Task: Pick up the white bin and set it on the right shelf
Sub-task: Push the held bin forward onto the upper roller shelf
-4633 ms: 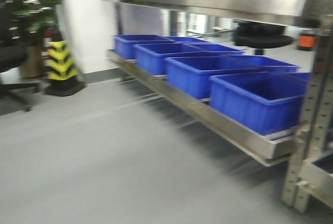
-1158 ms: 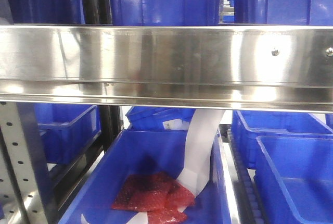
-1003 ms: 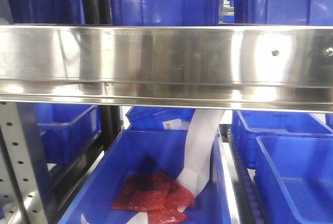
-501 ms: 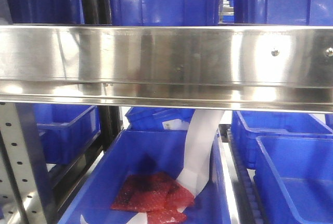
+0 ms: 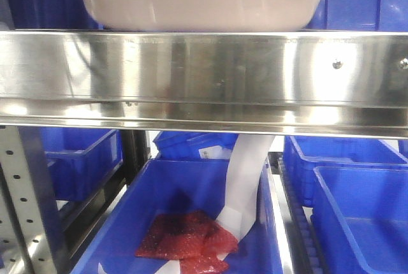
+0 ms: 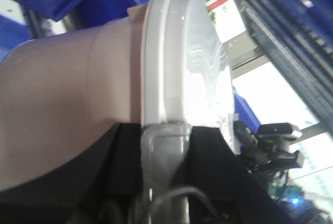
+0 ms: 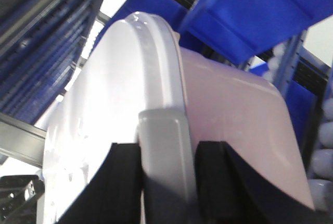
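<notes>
The white bin, a pale pinkish tub, hangs at the top of the front view. Its bottom reaches down to the top edge of the right shelf's shiny steel front rail. In the left wrist view my left gripper is shut on the grey end handle of the white bin, one black finger on each side. In the right wrist view my right gripper clamps the other grey handle of the white bin under its white lid.
Blue open bins stand on the shelf behind the tub. Under the rail a blue bin holds red packets and a white paper strip. More blue bins lie to the right. A perforated upright stands at the left.
The white bin has come down in the front view: half a second ago only its bottom edge showed at the top, now its body reaches the rail. Shelf and lower bins are unchanged.
</notes>
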You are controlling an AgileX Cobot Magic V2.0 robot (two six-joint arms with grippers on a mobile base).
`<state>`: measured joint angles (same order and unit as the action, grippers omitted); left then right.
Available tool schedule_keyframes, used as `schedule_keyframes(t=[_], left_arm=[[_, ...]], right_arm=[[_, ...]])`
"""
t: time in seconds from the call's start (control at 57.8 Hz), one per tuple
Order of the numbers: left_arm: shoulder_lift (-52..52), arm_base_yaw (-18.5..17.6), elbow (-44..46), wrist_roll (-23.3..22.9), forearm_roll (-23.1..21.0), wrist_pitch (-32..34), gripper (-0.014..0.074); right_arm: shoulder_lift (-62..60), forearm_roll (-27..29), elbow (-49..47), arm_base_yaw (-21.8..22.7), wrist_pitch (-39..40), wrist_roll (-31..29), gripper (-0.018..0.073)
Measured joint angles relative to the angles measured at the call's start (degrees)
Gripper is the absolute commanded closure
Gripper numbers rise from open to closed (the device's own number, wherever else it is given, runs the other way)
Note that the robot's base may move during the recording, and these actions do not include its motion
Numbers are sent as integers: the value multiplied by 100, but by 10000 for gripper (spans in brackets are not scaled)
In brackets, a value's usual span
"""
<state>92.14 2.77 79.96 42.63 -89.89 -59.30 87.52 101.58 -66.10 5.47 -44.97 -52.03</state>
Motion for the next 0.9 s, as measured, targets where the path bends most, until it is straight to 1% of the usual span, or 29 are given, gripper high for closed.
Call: schedule_keyframes(t=[0.035, 0.069, 0.104, 0.156, 0.225, 0.294, 0.346, 0.415, 0.501, 0.674, 0.899], left_arm=[[0, 0, -10, 48, 51, 13, 639], [11, 0, -10, 110, 81, 12, 605], [11, 0, -10, 168, 130, 26, 577], [11, 0, -10, 259, 198, 37, 519], [11, 0, -10, 387, 320, 37, 422], [11, 0, -10, 525, 489, 37, 328], [11, -27, -10, 592, 616, -8, 252], [11, -56, -10, 641, 740, -22, 192], [11, -56, -10, 667, 910, 17, 141], [11, -65, -10, 680, 1290, 304, 132], [11, -65, 10, 702, 1663, 669, 133]], right_arm=[[43, 0, 0, 0, -25, -74, 459], [57, 0, 0, 0, -28, -167, 411], [67, 0, 0, 0, -41, -254, 349], [67, 0, 0, 0, -63, -386, 231], [67, 28, 0, 0, -89, -549, 104], [69, 16, 0, -11, -101, -717, 6], [69, -16, 0, -40, -123, -840, -43], [69, -16, 0, -76, -123, -971, -76], [69, -16, 0, -99, -24, -1131, -76], [69, -16, 0, -99, 459, -1469, -76], [69, -16, 0, -99, 1108, -2034, -76]])
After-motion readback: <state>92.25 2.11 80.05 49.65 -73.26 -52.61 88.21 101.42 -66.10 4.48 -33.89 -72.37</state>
